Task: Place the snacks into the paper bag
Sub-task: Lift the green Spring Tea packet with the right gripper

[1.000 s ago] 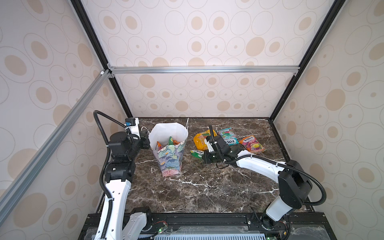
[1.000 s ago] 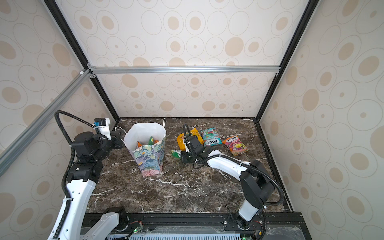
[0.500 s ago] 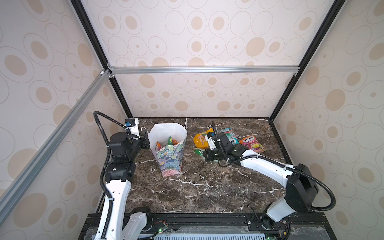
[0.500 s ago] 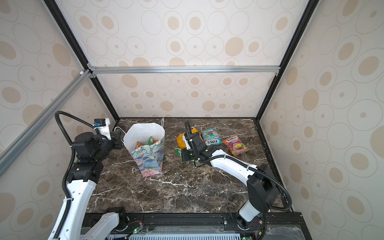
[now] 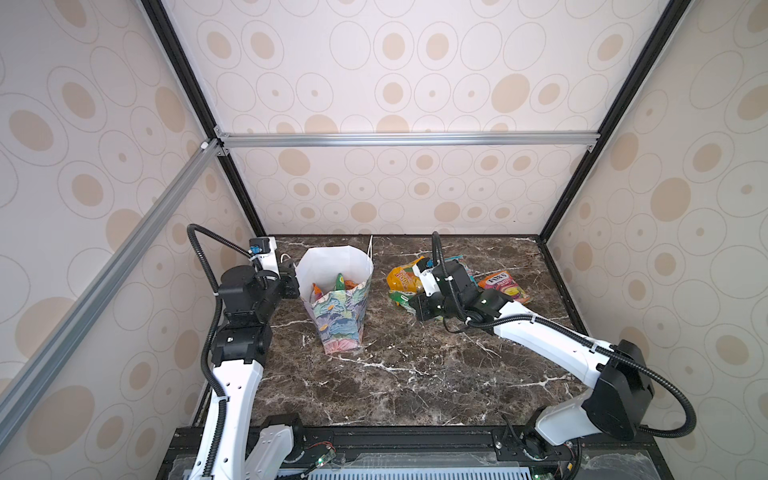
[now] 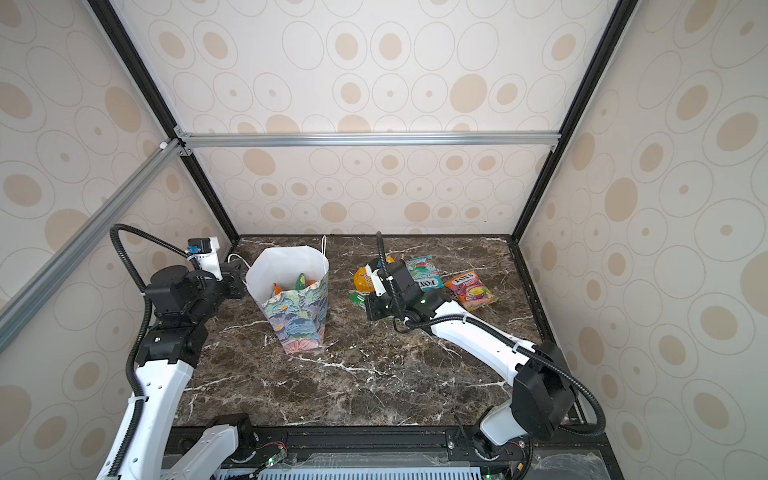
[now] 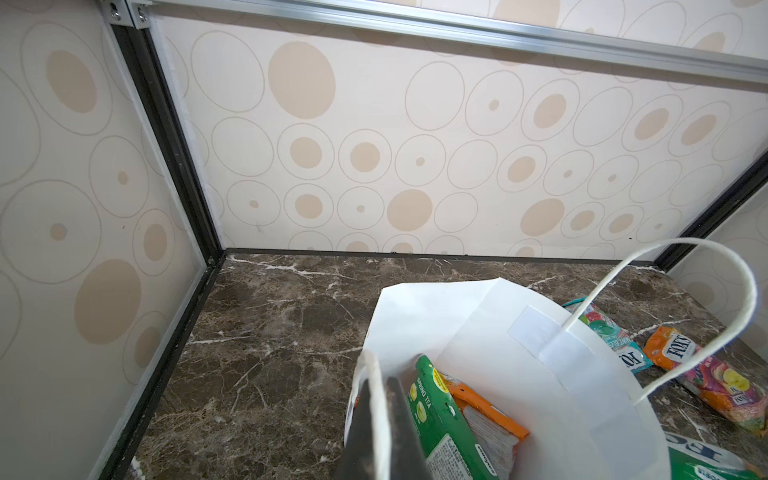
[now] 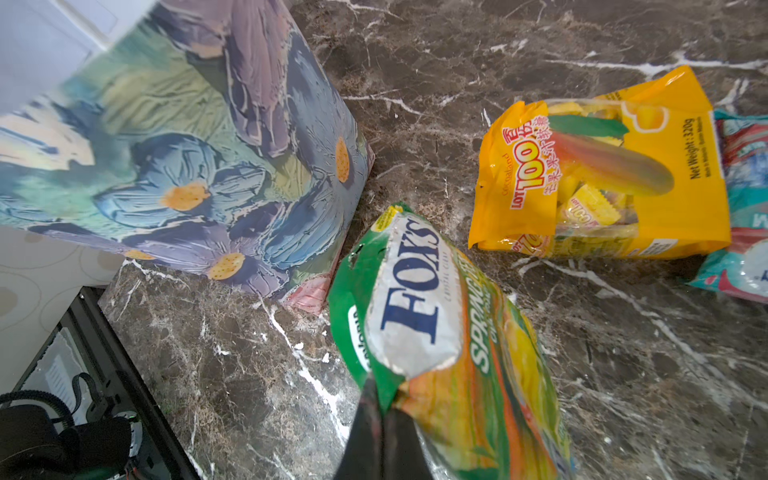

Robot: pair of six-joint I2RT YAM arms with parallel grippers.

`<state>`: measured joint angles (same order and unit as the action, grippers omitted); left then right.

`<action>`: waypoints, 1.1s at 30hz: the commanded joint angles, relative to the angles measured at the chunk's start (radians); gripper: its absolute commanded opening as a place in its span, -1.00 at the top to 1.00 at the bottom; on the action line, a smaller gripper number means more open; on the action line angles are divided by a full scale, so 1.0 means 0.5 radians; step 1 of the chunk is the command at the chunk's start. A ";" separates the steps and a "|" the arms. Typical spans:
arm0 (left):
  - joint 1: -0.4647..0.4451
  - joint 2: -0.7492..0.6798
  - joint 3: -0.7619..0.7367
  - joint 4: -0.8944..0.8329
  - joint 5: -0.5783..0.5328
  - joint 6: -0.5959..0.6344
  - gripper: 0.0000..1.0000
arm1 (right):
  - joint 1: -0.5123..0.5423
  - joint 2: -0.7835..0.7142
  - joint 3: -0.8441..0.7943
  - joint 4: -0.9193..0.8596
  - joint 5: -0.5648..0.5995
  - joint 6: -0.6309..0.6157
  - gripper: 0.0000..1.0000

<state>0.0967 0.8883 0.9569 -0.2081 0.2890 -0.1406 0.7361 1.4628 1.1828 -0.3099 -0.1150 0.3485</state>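
On the marble counter (image 5: 415,374), toward its left edge, the paper bag (image 5: 338,328) stands open, snacks (image 7: 440,415) inside, its rim pinched by the left gripper (image 7: 379,382). The right arm (image 5: 540,336) has swung its elbow toward the right edge, while the right gripper (image 8: 384,403) stays clamped on a green packet (image 8: 419,316) near the bag: grasp likely done, carry pending.

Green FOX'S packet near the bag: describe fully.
The green FOX'S packet is glossy, crinkled plastic: white panel with blue lettering, pale "SPRING" text, yellow-orange artwork. The right gripper is shut on one edge, jaws pinching the film. It sits between the paper bag and the yellow packet, apart from both. Lifted or resting: unclear.
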 commanded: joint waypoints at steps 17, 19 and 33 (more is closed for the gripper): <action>0.016 -0.010 -0.017 0.057 0.027 0.018 1.00 | 0.000 -0.118 0.366 -0.226 0.248 -0.183 1.00; 0.017 -0.005 -0.018 0.057 0.002 0.017 1.00 | -0.003 -0.137 0.413 -0.267 0.268 -0.211 1.00; 0.016 -0.023 -0.023 0.059 0.004 0.019 1.00 | -0.018 -0.066 0.920 -0.462 0.338 -0.418 1.00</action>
<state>0.0967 0.8879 0.9466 -0.1955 0.2890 -0.1410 0.7307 1.4342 1.5826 -0.5255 0.0277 0.1886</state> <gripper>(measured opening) 0.047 0.048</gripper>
